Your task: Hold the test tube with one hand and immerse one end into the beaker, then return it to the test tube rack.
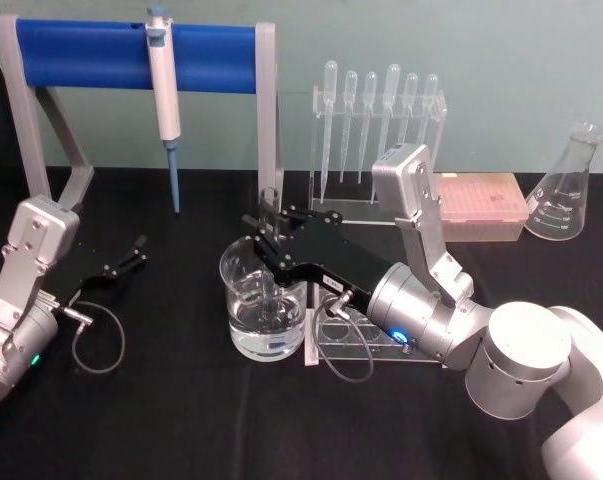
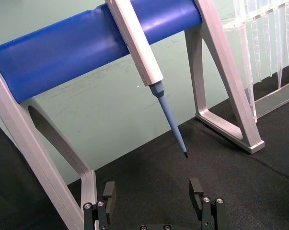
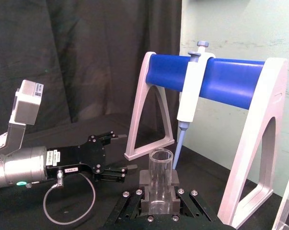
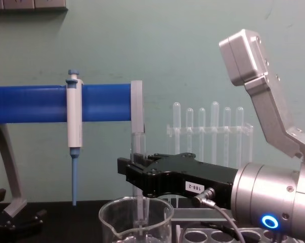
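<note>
The test tube (image 1: pixel 271 203) stands upright in my right gripper (image 1: pixel 269 236), which is shut on its middle. Its lower end reaches down inside the beaker (image 1: pixel 243 305), a wide clear glass with some liquid at the bottom. From the chest, the tube (image 4: pixel 138 144) rises above the black gripper (image 4: pixel 137 174) and drops into the beaker (image 4: pixel 117 223) below. The right wrist view has the tube (image 3: pixel 161 177) clamped between the fingers. My left gripper (image 1: pixel 123 262) is held open above the black cloth at the left, its fingers (image 2: pixel 109 194) spread with nothing between them.
A white-and-blue pipettor (image 1: pixel 164 95) hangs on the blue-barred stand (image 1: pixel 81 55) at the back left. Behind the beaker is a rack of plastic pipettes (image 1: pixel 379 120). A clear rack with round holes (image 1: pixel 351 335) lies under my right wrist. A pink box (image 1: pixel 481 205) and a flask (image 1: pixel 569 185) stand far right.
</note>
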